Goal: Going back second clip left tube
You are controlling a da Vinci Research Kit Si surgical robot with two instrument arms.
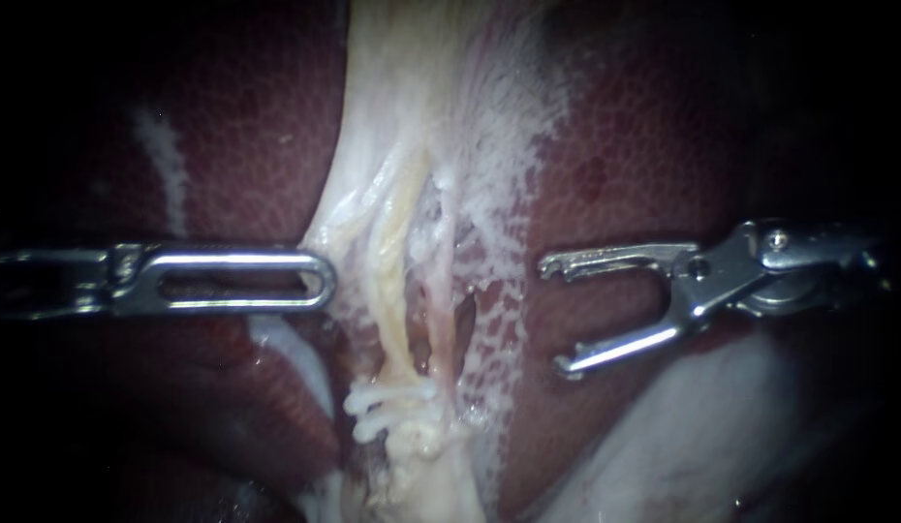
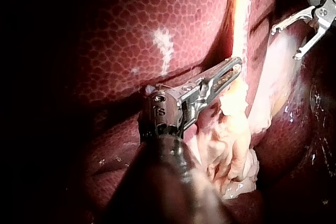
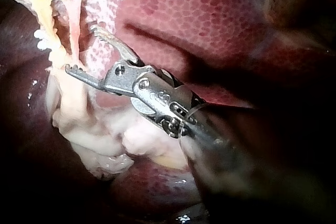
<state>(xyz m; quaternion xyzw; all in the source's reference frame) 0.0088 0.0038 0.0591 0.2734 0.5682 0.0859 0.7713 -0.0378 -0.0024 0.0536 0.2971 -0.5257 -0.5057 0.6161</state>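
Liver (image 1: 228, 126) frames the scene; a white clip (image 1: 392, 399) crosses the left tube (image 1: 397, 291), and the right instrument's tool (image 1: 555, 317), spread and empty, likely needs only a clean withdrawal.

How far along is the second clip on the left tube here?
Done: what look like two white clips sit across the left tube. In hand: the right instrument is clear of it, over the liver, jaws open and empty; the left instrument is shut on the tissue beside the tube, holding it pulled to the left. Left: probably only moving further off.
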